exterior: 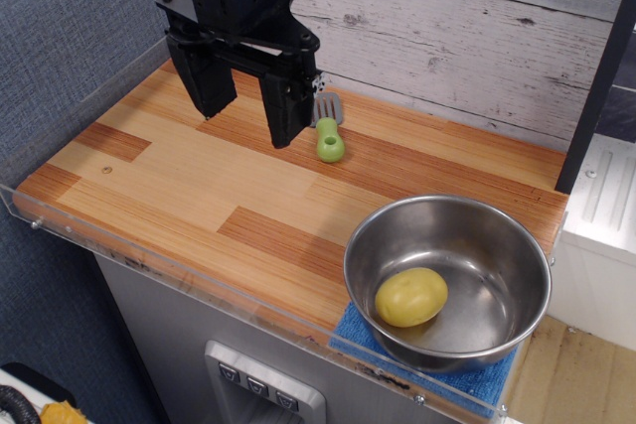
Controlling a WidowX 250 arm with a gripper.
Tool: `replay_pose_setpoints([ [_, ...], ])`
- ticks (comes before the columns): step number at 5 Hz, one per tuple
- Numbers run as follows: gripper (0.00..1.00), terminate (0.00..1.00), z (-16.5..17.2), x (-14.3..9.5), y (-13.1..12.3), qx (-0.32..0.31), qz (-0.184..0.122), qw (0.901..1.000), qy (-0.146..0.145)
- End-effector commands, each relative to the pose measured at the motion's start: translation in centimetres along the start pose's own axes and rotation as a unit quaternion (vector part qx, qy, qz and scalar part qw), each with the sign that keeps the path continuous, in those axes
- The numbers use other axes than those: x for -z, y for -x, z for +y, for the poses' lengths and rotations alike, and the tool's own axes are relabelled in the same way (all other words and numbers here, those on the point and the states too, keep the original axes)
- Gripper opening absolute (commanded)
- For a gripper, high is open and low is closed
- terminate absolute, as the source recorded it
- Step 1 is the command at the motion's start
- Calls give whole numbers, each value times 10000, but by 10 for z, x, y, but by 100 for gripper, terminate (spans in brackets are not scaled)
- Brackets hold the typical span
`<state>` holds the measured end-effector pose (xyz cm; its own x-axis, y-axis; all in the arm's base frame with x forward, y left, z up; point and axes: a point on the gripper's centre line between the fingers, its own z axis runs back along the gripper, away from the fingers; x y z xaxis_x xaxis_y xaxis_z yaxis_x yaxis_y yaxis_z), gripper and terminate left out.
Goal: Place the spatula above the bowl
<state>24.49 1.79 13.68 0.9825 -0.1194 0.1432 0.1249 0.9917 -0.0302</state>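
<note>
Hovering near the tabletop's (179, 196) far edge, the end effector (246, 108) has its fingers spread wide, gripping nothing. Spatula (329, 128) lies flat just beside its right finger, near the far edge; contact undeterminable. Bowl (497, 245) sits at the near right corner on a blue cloth (353, 330), containing a yellow lump (410, 296).

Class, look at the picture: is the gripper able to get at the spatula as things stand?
Probably yes. The gripper hangs open just left of the spatula, which lies alone on bare wood. The bowl sits well away toward the front, so nothing blocks a short sideways move and descent.
</note>
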Motion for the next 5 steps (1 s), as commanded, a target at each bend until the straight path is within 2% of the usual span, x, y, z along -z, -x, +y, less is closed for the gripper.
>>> replay_pose_setpoints([
  [1, 100, 0, 0, 0, 0, 0, 0, 10000, 0],
  [2, 100, 0, 10, 10, -25, -244, 7, 9996, -160],
  [3, 100, 0, 20, 22, -47, -480, 76, 9987, -176],
  [4, 100, 0, 29, 34, -68, -813, 2, 9963, -290],
  [5, 100, 0, 33, 53, -85, -1066, 84, 9933, -433],
])
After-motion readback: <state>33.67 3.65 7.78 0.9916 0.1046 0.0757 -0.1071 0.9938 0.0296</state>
